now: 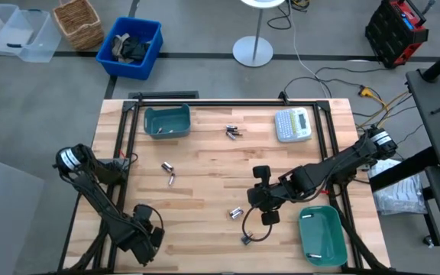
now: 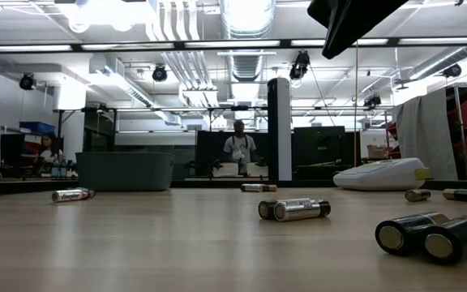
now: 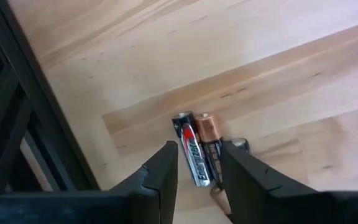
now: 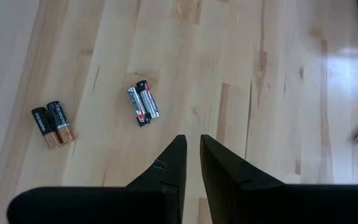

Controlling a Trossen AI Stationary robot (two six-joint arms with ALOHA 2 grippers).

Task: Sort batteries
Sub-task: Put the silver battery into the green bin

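So left gripper (image 3: 199, 171) low at near-left counter (image 1: 205, 191), fingers spread astride batteries (image 3: 197, 149) (silver one centred). Should pinch only that one. Right gripper (image 4: 191, 152) nearly closed, empty, hovering mid-right.

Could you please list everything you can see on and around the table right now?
table: one, light wood, centre
batteries: at least seven seen from above, silvery or black-and-copper, scattered over the table in pairs and singles
bins: two, teal, one at the far left of the table, one at the near right
label maker: one, grey-white, far right of the table
crate: one, blue, on the floor beyond the table
basket: one, wicker, beside the crate
lamp base: one, white, on the floor
people: two, far back in the room
left gripper: near left, jaws apart above two batteries
right gripper: near centre-right, jaws nearly together, empty
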